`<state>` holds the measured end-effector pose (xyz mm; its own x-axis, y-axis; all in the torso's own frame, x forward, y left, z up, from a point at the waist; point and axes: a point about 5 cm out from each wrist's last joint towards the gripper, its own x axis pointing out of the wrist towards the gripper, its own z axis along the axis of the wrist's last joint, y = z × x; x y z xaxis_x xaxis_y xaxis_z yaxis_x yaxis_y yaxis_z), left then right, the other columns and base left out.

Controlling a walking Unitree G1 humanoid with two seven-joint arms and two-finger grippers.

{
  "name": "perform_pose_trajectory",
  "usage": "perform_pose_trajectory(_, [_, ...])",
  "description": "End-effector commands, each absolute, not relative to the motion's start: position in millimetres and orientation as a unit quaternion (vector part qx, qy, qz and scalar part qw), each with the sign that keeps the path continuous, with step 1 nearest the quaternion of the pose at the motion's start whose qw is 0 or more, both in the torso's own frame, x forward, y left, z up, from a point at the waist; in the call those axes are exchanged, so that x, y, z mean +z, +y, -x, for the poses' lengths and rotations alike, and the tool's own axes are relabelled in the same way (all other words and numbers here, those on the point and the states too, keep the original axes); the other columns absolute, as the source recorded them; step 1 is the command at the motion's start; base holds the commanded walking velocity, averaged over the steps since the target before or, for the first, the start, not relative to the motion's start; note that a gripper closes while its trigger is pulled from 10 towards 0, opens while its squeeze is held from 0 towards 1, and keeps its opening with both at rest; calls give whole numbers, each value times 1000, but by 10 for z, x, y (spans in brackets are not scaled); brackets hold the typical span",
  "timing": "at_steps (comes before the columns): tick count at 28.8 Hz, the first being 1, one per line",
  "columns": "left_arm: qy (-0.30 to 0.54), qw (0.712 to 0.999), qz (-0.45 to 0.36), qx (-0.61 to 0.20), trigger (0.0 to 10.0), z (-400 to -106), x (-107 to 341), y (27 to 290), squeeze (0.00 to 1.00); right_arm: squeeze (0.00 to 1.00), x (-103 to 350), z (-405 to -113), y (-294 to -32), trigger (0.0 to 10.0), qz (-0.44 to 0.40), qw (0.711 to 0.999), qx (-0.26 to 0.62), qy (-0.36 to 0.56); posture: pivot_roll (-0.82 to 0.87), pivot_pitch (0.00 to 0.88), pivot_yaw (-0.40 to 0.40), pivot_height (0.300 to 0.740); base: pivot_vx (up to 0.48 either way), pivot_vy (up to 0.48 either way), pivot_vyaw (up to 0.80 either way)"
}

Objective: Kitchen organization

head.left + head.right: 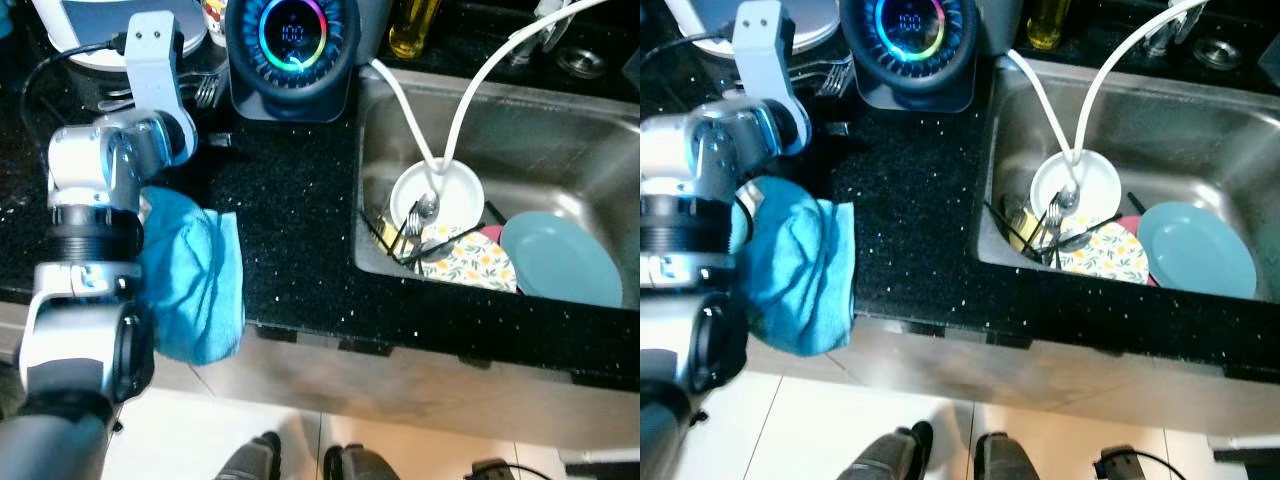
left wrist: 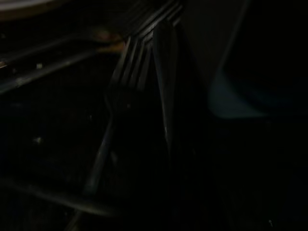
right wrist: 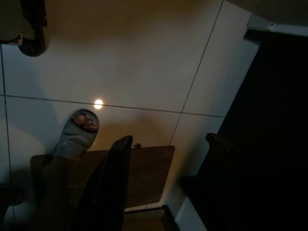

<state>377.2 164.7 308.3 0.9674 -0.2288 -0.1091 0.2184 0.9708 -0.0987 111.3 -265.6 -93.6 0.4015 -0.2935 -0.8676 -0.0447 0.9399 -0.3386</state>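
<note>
- One black surface [image 1: 290,230] carries a blue cloth [image 1: 195,285] at its front edge, with a sink [image 1: 560,130] of dishes on the right.
- Left arm [image 1: 95,250] reaches over the cloth toward forks [image 1: 205,90] at the back.
- Fork [image 2: 122,91] lies just ahead of the left jaws, long axis along the reach; their gap cannot be told.
- Right jaws hang wide over the floor.

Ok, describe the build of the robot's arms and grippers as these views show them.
The left arm is made of silver cylindrical segments joined by black ribbed rings, with a pale grey-white boxy wrist piece bearing two small dark holes. A black cable curves beside it. The right gripper has two long, flat black fingers.
</note>
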Motion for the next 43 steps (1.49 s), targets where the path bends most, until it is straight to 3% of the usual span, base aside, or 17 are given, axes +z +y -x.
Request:
perform_pose_trajectory(1, [77,992,44,-91,0,-3718,2974,1640,0,0,-977,-970,-2658,10000,152,809,-77,562,61,242,-49,740,0,0,0])
perform_pose_trajectory(8, [45,996,74,-31,0,-3478,2876,1513,0,0,-978,-979,-2650,10000,150,810,-77,562,71,239,-44,740,0,0,0])
perform_pose_trajectory(15, [-71,997,29,5,0,-3218,2934,1402,0,0,-979,-1029,-2608,10000,147,813,-74,559,80,227,-42,740,0,0,0])
perform_pose_trajectory(24, [-199,980,9,-24,0,-3088,3153,1226,0,0,-970,-1077,-2600,10000,145,815,-76,555,78,205,-43,740,0,0,0])
perform_pose_trajectory(25, [-229,971,-10,-70,314,-3062,3225,1113,0,0,-967,-1094,-2594,10000,145,816,-76,554,77,196,-44,740,0,0,0])
perform_pose_trajectory(28, [-237,968,-13,-88,784,-3049,3244,1072,0,0,-967,-1099,-2592,10000,144,817,-75,554,77,195,-43,740,0,0,0])
perform_pose_trajectory(29, [-246,959,-4,-144,3804,-3014,3281,952,0,0,-966,-1112,-2582,10000,144,817,-75,553,77,187,-42,740,0,0,0])
perform_pose_trajectory(32, [-247,948,5,-201,4118,-2969,3295,842,0,0,-967,-1119,-2575,10000,143,818,-75,552,77,187,-42,740,0,0,0])
perform_pose_trajectory(33, [-246,936,16,-250,8510,-2912,3290,742,0,0,-968,-1121,-2568,10000,142,818,-75,552,77,187,-39,740,0,0,0])
perform_pose_trajectory(35, [-246,927,23,-282,8510,-2870,3286,678,0,0,-969,-1123,-2564,10000,141,818,-75,552,76,185,-39,740,0,0,0])
perform_pose_trajectory(36, [-250,920,18,-302,10000,-2834,3282,629,0,0,-970,-1124,-2559,10000,141,819,-75,552,75,184,-37,740,0,0,0])
perform_pose_trajectory(43, [-250,883,28,-397,10000,-2717,3205,466,0,0,-976,-1122,-2544,10000,136,819,-77,553,69,181,-34,740,0,0,0])
